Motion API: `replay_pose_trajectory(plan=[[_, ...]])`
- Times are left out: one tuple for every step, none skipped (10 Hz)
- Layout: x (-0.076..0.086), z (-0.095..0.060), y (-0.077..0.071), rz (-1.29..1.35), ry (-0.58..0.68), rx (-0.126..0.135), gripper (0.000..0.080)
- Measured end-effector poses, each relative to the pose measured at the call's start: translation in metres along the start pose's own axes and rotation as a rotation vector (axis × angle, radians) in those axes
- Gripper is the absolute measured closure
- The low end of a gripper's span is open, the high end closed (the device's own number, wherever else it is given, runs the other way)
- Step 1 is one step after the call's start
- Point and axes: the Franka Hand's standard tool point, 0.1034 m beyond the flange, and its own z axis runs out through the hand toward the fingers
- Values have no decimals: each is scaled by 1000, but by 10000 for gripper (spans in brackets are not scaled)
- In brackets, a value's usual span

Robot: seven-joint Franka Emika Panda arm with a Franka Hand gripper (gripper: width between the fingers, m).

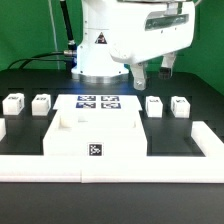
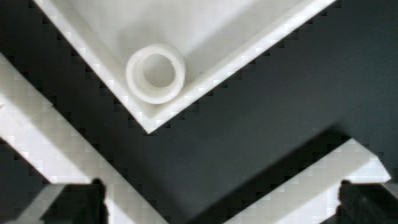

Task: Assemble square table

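Currently the pincer (image 1: 152, 72) is wide open and holds nothing. It hangs over the black tabletop (image 1: 205, 120), in front of the marker board (image 1: 98, 102) and toward the exterior view's right. The square table slab (image 1: 70, 135) lies flat just in front of the marker board. The legs (image 1: 41, 103) stand two on either side of it. The wrist view shows a slab corner and its round hole (image 2: 155, 75).

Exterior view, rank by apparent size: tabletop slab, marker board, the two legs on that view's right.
1. Tabletop slab: clearly largest, though it also lies nearest the camera.
2. Marker board.
3. Inner leg and outer leg: they look alike, so I won't rank one over the other.
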Motion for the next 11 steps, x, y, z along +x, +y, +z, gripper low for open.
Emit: replay_pose_trajectory(plan=[[0, 0, 0, 0, 0, 0, 150], [0, 0, 0, 0, 0, 0, 150], [0, 0, 0, 0, 0, 0, 150], [0, 0, 0, 0, 0, 0, 150], [0, 0, 0, 0, 0, 0, 150], [0, 0, 0, 0, 0, 0, 150], [0, 0, 0, 0, 0, 0, 150], [0, 0, 0, -7, 0, 0, 150], [0, 0, 0, -26, 0, 0, 150], [-1, 1, 0, -27, -1, 1, 150], [-15, 5, -4, -123, -2, 1, 150]])
